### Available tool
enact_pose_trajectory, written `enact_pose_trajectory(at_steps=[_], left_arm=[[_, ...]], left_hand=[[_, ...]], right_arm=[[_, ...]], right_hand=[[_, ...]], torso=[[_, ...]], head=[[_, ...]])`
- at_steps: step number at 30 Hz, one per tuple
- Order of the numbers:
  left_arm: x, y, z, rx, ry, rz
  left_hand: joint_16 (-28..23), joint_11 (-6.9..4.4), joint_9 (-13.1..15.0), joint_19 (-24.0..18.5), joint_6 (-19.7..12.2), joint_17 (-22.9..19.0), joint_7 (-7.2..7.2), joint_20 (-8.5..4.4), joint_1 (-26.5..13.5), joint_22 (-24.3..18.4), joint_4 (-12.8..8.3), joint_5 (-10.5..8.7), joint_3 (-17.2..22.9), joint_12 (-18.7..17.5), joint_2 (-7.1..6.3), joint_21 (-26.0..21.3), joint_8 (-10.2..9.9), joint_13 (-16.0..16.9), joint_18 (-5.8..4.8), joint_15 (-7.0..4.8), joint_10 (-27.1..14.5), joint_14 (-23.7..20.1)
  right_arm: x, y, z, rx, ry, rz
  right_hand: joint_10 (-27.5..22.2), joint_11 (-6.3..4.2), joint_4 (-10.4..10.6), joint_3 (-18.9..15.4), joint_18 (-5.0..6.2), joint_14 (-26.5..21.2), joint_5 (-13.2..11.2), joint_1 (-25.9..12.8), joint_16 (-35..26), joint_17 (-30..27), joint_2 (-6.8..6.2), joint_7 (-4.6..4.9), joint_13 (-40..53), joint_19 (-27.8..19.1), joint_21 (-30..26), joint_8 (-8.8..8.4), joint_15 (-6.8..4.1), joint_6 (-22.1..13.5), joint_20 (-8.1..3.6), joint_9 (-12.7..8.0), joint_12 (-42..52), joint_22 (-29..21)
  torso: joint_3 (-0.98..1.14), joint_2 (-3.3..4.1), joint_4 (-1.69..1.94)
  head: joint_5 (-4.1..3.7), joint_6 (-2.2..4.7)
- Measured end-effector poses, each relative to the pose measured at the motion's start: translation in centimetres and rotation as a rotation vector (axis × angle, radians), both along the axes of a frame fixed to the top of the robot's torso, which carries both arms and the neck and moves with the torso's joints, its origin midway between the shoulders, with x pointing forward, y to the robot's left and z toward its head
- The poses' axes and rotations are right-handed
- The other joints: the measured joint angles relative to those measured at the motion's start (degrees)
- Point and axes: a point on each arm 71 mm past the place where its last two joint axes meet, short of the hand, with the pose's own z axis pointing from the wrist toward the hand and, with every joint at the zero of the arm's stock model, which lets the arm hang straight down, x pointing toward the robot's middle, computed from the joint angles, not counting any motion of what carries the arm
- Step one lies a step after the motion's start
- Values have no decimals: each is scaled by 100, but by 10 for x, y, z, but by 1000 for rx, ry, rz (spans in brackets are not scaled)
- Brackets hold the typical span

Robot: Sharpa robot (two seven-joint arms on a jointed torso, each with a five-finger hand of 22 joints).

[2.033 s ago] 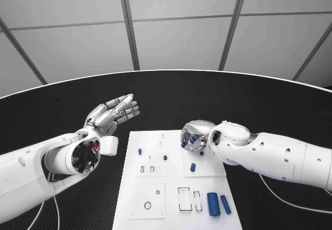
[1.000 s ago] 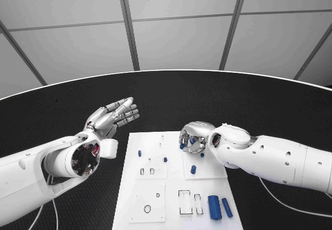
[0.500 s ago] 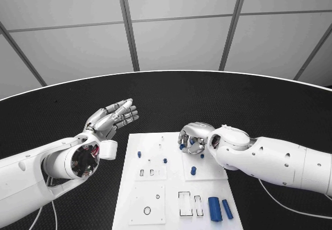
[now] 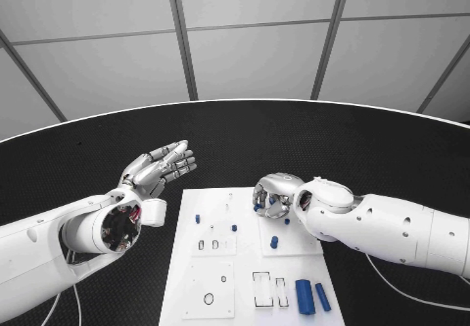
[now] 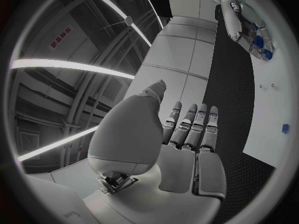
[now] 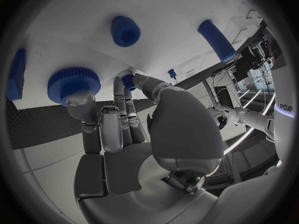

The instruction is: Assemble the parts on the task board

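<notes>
Nearest you, two blue plastic cylinders (image 4: 312, 296) lay side by side at the near right of the white flat task board (image 4: 196, 285) on the black desk (image 4: 294, 136), and a short blue peg (image 4: 273, 241) stood further up. Beyond it your right hand (image 4: 274, 195) had its fingers bent down on a small blue part beside a blue toothed plastic gear (image 6: 73, 82) at the board's far right, so gripping that small part looked like the step in hand, and the next move likely called for pressing it square. Furthest off, your left hand (image 4: 159, 166) hung released, fingers spread, beside the board; no writing on the parts was legible.
</notes>
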Motion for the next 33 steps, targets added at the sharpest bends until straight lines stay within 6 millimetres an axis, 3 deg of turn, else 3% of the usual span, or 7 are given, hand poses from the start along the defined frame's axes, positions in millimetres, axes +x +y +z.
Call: enact_pose_trajectory(at_steps=[3,11,13,18,24,33], left_arm=[[0,0,0,0,0,0],[1,1,0,1,1,3],[1,1,0,2,1,5],[2,2,-1,3,1,8],[3,2,-1,3,1,9],[3,1,-1,4,2,10]], left_hand=[[0,0,0,0,0,0,0,0,0,0,0,0,0,0,0,0,0,0,0,0,0,0],[0,0,1,0,0,0,0,0,0,-5,0,0,0,0,0,0,0,0,0,0,-41,0],[0,0,-1,0,0,0,0,0,0,-4,-9,0,9,0,0,0,0,0,0,0,-41,0],[0,0,-6,0,0,0,0,0,24,-4,-16,0,16,0,-24,0,0,0,-1,0,-41,0],[0,0,-5,0,0,1,0,0,24,-4,-25,0,25,1,-24,0,1,0,0,0,-40,0],[0,0,-5,0,0,1,0,0,24,-3,-31,0,31,1,-24,0,1,1,0,0,-41,0]], right_arm=[[0,0,0,-1,1,2],[-2,3,2,16,-17,16],[-2,3,2,21,-22,17],[-3,3,5,36,-38,21],[-4,7,14,73,-82,18],[3,19,34,116,-155,14]], right_hand=[[49,-49,-42,103,0,-7,-233,74,21,0,108,-20,0,7,1,66,-33,97,-49,50,56,48],[253,-129,-113,174,0,0,-283,113,21,1,233,-51,-26,9,48,160,-82,151,-91,125,146,121],[263,-120,-114,174,0,1,-298,138,38,4,258,-51,-440,19,49,160,-82,151,-102,114,151,122],[263,-118,-140,200,0,1,-303,159,54,4,278,-51,-905,29,49,160,-82,151,-112,61,142,129],[257,-113,-147,206,0,1,-304,166,54,4,283,-59,-850,29,49,160,-82,160,-112,61,144,149],[273,-129,-148,206,0,1,-319,166,54,3,282,-63,-843,29,69,160,-82,177,-111,63,144,164]], torso=[[2,3,1],[8,12,3],[10,12,3],[11,12,-3],[4,10,-9],[-10,19,17]], head=[[2,0],[7,-5],[7,-5],[13,1],[15,24],[6,46]])
